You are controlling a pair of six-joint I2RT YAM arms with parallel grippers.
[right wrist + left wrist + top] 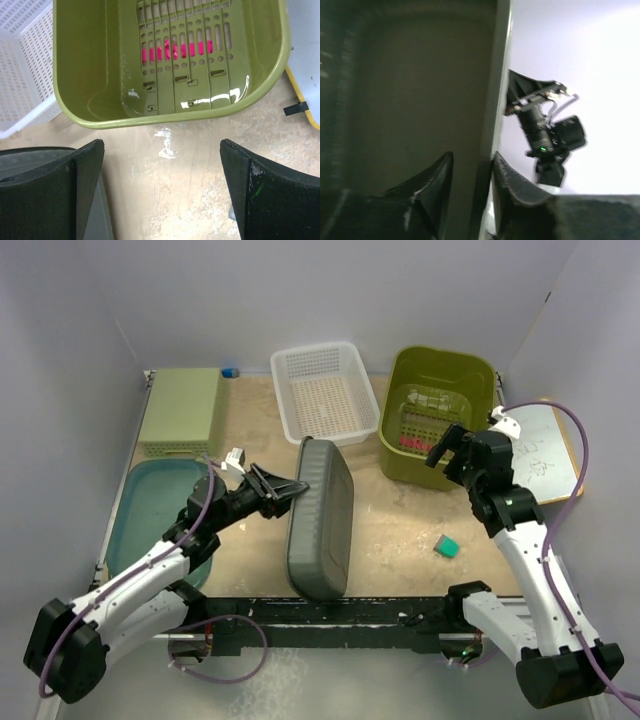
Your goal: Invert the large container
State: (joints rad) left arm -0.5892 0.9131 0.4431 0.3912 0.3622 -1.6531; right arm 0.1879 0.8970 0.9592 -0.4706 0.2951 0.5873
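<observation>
Gray container (320, 525) on edge. Left gripper (293, 487) astride rim; loosening. Lower open side down slowly. Right gripper (447, 448) jaws wide apart, empty.

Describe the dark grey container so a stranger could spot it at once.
Start at the sandy table between the two arms: the dark grey container stands in its middle, in front of the white mesh basket. The left gripper straddles its rim. Unlike the olive bin and teal tub on either side, it is tipped up on edge, not sitting open-topped.
</observation>
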